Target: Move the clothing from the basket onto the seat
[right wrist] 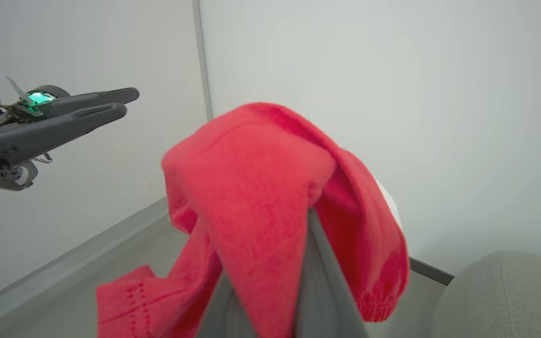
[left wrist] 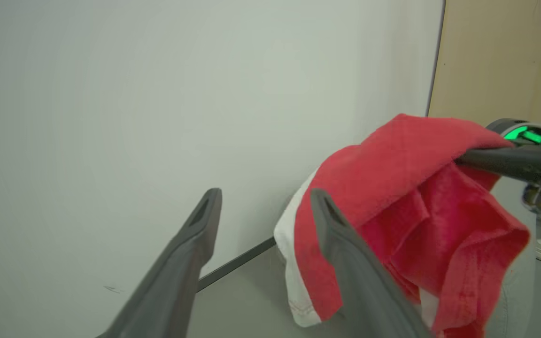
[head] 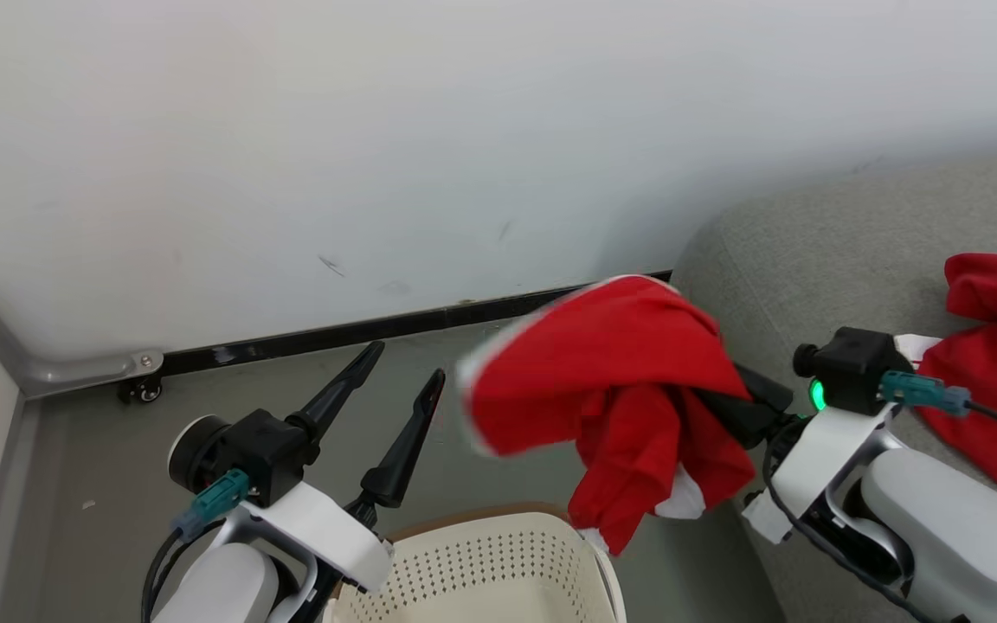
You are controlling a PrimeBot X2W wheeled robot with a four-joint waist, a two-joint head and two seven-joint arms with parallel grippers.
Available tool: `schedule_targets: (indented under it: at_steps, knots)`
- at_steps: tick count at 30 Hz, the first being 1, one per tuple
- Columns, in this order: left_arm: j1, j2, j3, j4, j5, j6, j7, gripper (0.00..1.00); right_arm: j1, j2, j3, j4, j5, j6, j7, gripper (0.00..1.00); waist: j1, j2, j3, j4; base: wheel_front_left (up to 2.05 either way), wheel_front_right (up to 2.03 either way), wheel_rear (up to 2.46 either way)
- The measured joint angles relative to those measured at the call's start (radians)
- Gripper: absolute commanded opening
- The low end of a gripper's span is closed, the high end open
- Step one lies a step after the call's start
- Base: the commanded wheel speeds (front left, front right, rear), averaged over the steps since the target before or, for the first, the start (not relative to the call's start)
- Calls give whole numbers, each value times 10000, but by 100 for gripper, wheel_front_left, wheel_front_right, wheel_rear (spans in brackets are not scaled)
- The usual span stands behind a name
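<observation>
A red garment with white trim (head: 611, 389) hangs in the air above the floor, between the basket and the seat. My right gripper (head: 736, 391) is shut on it, with the fingertips buried in the cloth (right wrist: 261, 188). A second piece of red clothing (head: 996, 381) lies on the grey seat (head: 853, 260). The cream basket (head: 498, 562) stands below, at the bottom edge, and what shows of its inside is bare. Left of the hanging garment, my left gripper (head: 403, 368) is open and holds nothing, its fingers (left wrist: 204, 220) apart in front of the cloth (left wrist: 406, 188).
A white wall with a dark baseboard (head: 334, 333) runs behind the grey floor (head: 118, 450). A small caster (head: 142, 389) sits at the foot of the wall on the left. The seat's rounded corner (right wrist: 500, 295) is close by on the right.
</observation>
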Motion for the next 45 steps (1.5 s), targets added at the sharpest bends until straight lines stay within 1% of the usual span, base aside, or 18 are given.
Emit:
schedule_targets:
  at_steps: [9,18,26,45]
  knots:
    - [206,-153,-174,-215,-151,-125,0,100,168,-391,-882,374,4,0,-180,0,0,0,-21,-281,0,0,0]
    - [392,-261,-600,-721,-173,-251,-2,100,774,-731,-1745,685,94,0,-337,0,0,0,-78,-503,0,0,0]
    - [400,-278,-878,-951,-171,-268,-4,100,1337,-984,-2564,901,86,0,-399,0,0,0,-102,-795,0,0,0]
    - [414,-431,-1400,-918,-192,-339,-12,100,2611,-1375,-4381,853,-336,0,-439,0,0,0,-28,-1955,0,0,0]
